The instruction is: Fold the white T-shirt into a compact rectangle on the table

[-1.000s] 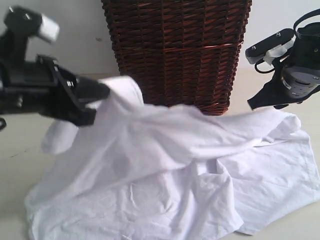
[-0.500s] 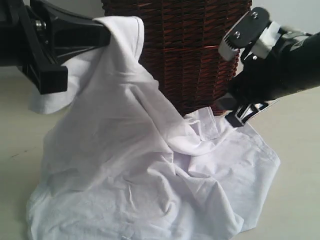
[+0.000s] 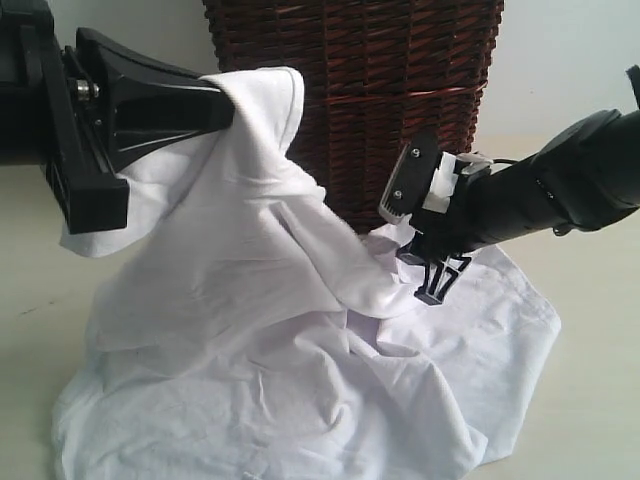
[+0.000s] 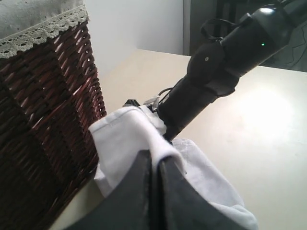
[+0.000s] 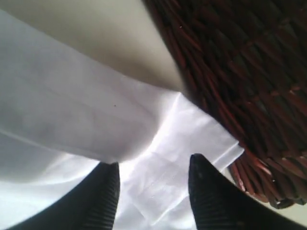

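Hanging item: white T-shirt (image 3: 300, 350), one edge raised high in front of the dark wicker basket (image 3: 380, 100), the rest lying in rumpled folds on the table (image 3: 590, 400).
Left gripper (image 3: 226, 105): fingers pressed together on a bunched edge of the shirt, holding it up beside the basket's upper wall.
Right gripper (image 5: 153, 165): low, near the basket's foot, fingers standing apart over a flat fold of the cloth. Nothing is clamped between them; whether the tips touch the fabric is hard to tell.
Basket liner (image 4: 43, 28): grey cloth with lace trim, turned over the rim.
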### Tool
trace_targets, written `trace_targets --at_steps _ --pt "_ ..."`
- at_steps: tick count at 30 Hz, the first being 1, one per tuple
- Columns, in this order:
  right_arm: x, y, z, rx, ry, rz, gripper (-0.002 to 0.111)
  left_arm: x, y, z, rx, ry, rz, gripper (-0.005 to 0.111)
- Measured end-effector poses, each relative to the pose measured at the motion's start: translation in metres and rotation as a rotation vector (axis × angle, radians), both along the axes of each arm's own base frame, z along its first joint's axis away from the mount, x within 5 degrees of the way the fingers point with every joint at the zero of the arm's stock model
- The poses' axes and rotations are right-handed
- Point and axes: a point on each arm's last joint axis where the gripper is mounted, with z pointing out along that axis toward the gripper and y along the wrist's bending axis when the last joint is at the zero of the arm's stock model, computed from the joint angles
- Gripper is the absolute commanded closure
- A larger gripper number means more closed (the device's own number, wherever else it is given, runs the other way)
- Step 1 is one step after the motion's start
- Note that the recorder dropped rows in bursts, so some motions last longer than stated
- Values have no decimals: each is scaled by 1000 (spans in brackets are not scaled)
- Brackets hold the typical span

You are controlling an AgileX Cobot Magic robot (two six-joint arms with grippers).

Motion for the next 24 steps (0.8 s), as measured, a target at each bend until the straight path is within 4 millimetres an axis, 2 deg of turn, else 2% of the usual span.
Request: trace_targets --at_steps 4,7,10,12,13,15,17,21,24 --pt "14 5 7 17 -34 1 63 0 0 0 1 -2 -1 107" --pt "6 13 7 59 24 118 63 0 0 0 3 -7 -5 107" --pt "5 14 7 58 24 126 64 -1 0 1 6 -15 -7 107" --pt "11 9 6 28 -14 62 76 -1 0 1 7 -17 -8 107" --pt "14 7 5 15 -28 25 90 -1 0 1 7 -17 -8 107" --pt "20 1 -2 -14 -48 -61 108 -1 0 1 7 -17 -8 107" --pt "22 0 -8 -25 -44 -77 108 0 1 1 17 -35 2 107" --pt "25 -5 6 -27 -107 -143 108 19 15 3 74 -140 237 107" --pt "24 -10 37 -11 -206 -190 108 35 31 11 108 -220 479 107"
